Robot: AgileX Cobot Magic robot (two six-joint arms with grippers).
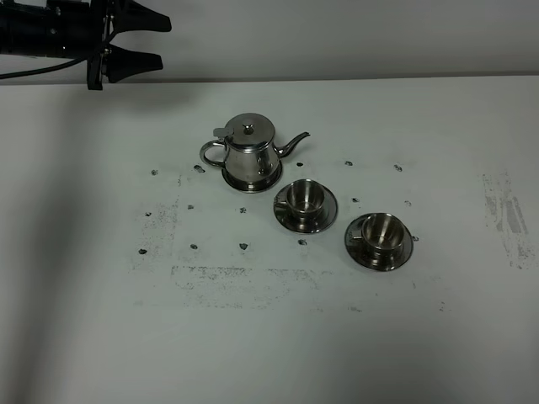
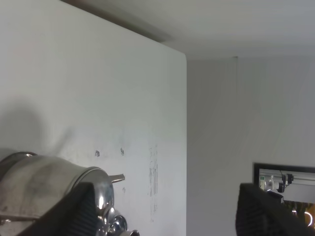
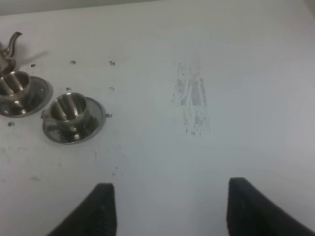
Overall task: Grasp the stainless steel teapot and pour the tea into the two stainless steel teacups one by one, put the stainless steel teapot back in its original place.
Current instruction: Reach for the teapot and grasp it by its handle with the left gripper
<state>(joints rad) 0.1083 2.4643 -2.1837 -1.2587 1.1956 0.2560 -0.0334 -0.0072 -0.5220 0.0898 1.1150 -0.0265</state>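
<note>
The stainless steel teapot [image 1: 249, 151] stands upright on its round steel tray [image 1: 251, 187] at the middle of the table, with its handle to the left and its spout to the right. Two stainless steel teacups on saucers sit to its front right, one nearer the pot [image 1: 303, 197] and one farther right [image 1: 381, 232]. My left gripper [image 1: 164, 42] hangs open at the far left, well above and away from the pot. The left wrist view shows the teapot [image 2: 44, 182] past the open left gripper [image 2: 167, 216]. My right gripper [image 3: 172, 211] is open and empty, off to the side of both cups [image 3: 69, 110] [image 3: 15, 88].
The white table [image 1: 438, 337] carries small dark specks and scuffed patches around the tea set and near the right side [image 1: 505, 215]. A pale wall runs along the table's far edge.
</note>
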